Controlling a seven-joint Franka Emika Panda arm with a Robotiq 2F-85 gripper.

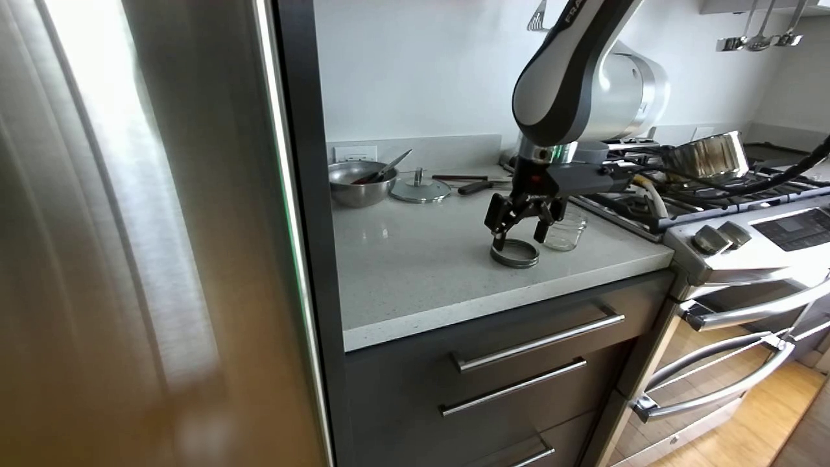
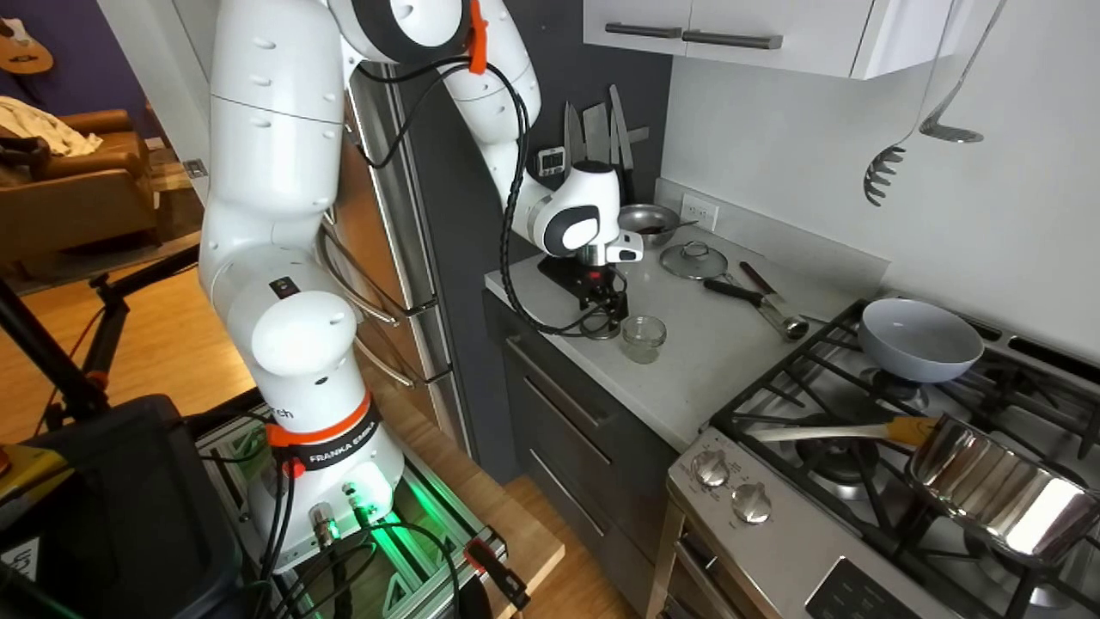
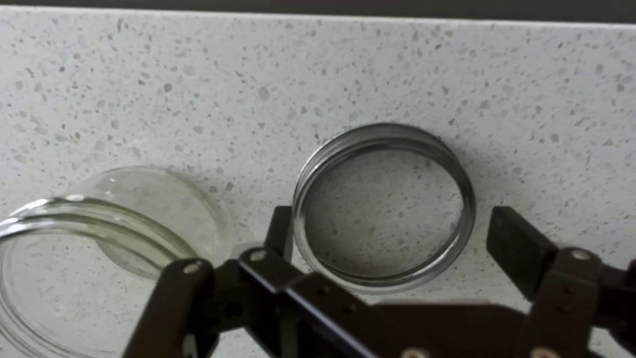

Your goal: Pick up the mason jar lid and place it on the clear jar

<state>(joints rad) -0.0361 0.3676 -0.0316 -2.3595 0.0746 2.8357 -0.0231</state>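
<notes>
The mason jar lid (image 3: 385, 135), a grey metal ring, lies flat on the counter near its front edge; through its middle the counter shows. My gripper (image 3: 392, 219) is open above it, with one finger on either side of the ring in the wrist view. The finger on the jar's side (image 3: 280, 228) appears right against the rim, though contact I cannot tell; the opposite finger (image 3: 516, 248) has a gap to it. Beside the ring stands the clear jar (image 1: 565, 235), upright and open-topped, also visible in an exterior view as the jar (image 2: 643, 341).
Behind are a steel bowl (image 1: 360, 185) holding a utensil, a glass pot lid (image 1: 420, 190) and dark-handled utensils (image 2: 743, 297). The stove (image 2: 713, 494) adjoins the counter, bearing a pale bowl (image 2: 919, 340) and a tilted steel pot (image 2: 1001, 494). A fridge (image 1: 149, 259) borders the opposite side.
</notes>
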